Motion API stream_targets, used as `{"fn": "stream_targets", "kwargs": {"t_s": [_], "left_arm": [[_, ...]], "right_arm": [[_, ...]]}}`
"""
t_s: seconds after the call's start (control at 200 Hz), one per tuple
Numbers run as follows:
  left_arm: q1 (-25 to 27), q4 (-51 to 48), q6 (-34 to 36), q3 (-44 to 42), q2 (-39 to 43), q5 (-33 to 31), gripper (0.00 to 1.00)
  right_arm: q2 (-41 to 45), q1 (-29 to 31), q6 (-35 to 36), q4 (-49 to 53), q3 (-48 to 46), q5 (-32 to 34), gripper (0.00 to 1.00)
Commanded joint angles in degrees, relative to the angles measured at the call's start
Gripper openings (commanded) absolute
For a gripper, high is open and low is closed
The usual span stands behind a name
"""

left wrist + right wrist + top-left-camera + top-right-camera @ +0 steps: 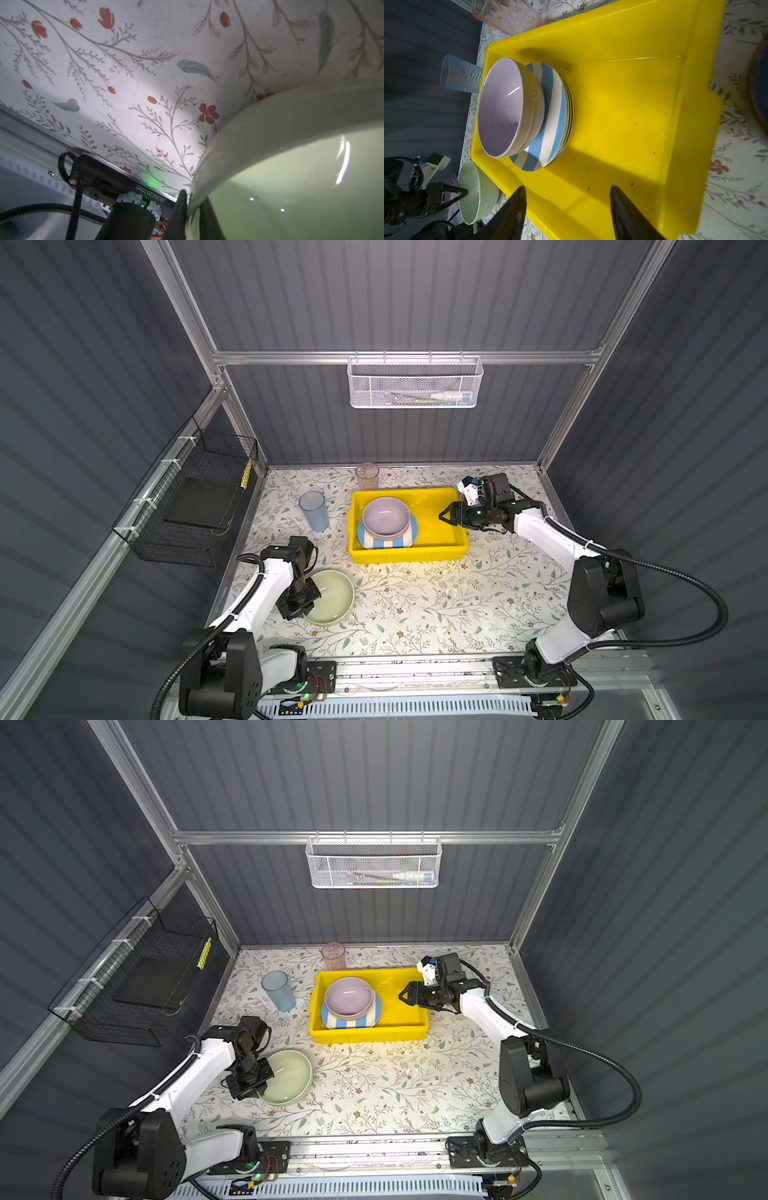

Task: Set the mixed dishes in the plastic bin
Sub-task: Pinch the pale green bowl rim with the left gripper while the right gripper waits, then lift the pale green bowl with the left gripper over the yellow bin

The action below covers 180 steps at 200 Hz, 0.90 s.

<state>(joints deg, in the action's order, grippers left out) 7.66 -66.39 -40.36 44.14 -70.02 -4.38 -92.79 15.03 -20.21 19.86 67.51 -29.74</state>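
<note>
My left gripper is shut on the near-left rim of the pale green bowl, one finger inside and one outside. That bowl sits on the floral table, left of and in front of the yellow plastic bin. In the bin's left half a lilac bowl rests on a blue-white striped plate, with more plate rims stacked beneath. My right gripper hangs open and holds nothing, over the bin's right end.
A blue tumbler stands left of the bin and a pink tumbler behind it. A dark blue rounded edge shows beside the bin's right end. A white mesh basket hangs on the back wall, a black wire basket on the left wall.
</note>
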Motion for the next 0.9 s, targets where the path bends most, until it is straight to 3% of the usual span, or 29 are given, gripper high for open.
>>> {"fn": "stream_targets", "kwargs": {"t_s": [0.0, 0.215, 0.565, 0.896], "left_arm": [[0.5, -0.4, -1.1, 0.5, -0.3, -0.3, 0.10], [0.5, -1.3, -0.6, 1.9, 1.8, -0.1, 0.00], [0.5, -8.4, 3.7, 13.0, 2.0, -4.6, 0.00], [0.5, -12.0, 9.4, 23.3, -1.5, -2.7, 0.00]], "right_arm": [[2.1, -0.4, 0.3, 0.3, -0.7, -0.8, 0.65], [3.9, -0.5, 0.7, 1.4, -1.2, -0.1, 0.65], [8.6, -0.7, 2.3, 5.5, -1.7, 3.3, 0.66], [12.6, -0.7, 3.0, 9.3, -3.0, 5.8, 0.67]]}}
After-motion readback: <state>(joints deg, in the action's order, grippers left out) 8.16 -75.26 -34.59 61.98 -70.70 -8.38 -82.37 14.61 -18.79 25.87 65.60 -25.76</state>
